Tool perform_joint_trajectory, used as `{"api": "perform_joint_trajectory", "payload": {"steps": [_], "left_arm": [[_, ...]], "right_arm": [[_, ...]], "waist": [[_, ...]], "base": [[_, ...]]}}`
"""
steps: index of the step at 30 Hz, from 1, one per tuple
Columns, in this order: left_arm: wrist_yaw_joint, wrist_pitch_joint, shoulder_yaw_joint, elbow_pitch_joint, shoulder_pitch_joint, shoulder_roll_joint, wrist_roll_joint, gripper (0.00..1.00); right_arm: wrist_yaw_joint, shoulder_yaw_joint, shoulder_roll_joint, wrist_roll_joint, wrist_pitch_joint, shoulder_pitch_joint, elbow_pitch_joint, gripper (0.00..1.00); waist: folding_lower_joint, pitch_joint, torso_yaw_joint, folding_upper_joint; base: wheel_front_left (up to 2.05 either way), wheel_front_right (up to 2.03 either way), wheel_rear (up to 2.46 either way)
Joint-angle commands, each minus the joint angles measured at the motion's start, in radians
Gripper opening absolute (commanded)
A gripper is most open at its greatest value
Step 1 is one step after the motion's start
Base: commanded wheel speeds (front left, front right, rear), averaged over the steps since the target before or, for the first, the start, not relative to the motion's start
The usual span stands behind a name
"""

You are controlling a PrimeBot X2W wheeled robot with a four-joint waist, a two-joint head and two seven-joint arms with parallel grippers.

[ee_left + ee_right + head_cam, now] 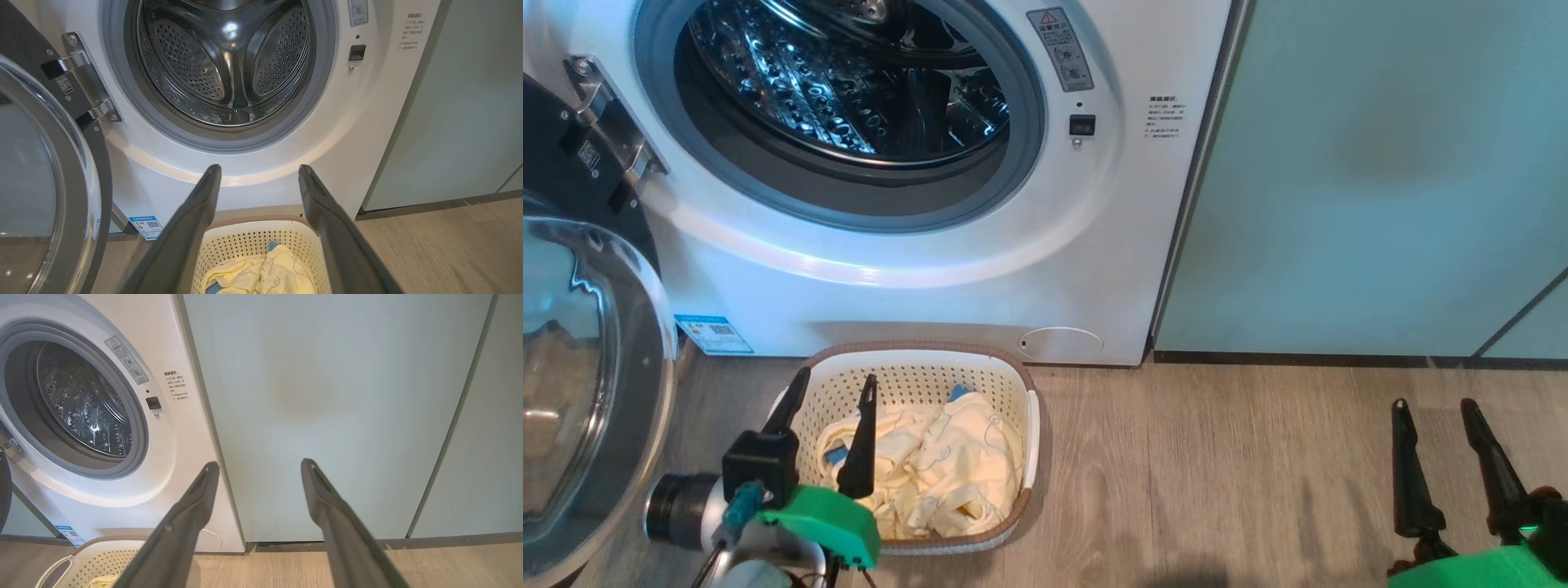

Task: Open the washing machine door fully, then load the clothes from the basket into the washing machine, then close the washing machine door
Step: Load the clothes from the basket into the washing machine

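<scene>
At the lower left of the head view the left gripper (838,376), two long dark fingers on a green mount, stands spread wide and holds nothing. It is poised over the left side of the small cream-white perforated plastic basket (915,349) with the brown rim; whether a fingertip touches the cloth I cannot tell. Inside the basket lie the clothes (956,465), a soft pale yellow bundle with a bit of blue at its top. At the lower right the right gripper (1434,404) is likewise wide apart and empty, above the grey wood-look floor (1217,474), well apart from the basket. The basket sits on the floor just in front of the white front-loading washing machine (890,302). The large round glossy black door (588,367) with its bulging clear glass hangs swung open at the left edge on a metal hinge (609,114). Beyond, the grey-rimmed steel drum (849,82) gapes at the top, and pale teal cabinets (1380,163) stand at the upper right.
</scene>
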Motion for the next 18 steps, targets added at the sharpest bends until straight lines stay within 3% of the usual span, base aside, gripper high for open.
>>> {"api": "perform_joint_trajectory", "payload": {"steps": [1,18], "left_arm": [[0.005,-0.011,0.035,-0.035,-0.043,0.019,-0.002,1.00],[0.017,-0.002,0.026,-0.036,-0.045,0.025,-0.019,1.00]], "right_arm": [[-0.003,0.023,-0.011,0.006,-0.010,-0.039,-0.033,1.00],[-0.003,0.024,-0.011,0.004,-0.010,-0.045,-0.032,1.00]], "waist": [[0.0001,0.000,0.000,0.0000],[0.0001,0.009,0.004,0.0000]], "base": [[0.00,0.00,0.00],[0.00,0.00,0.00]]}}
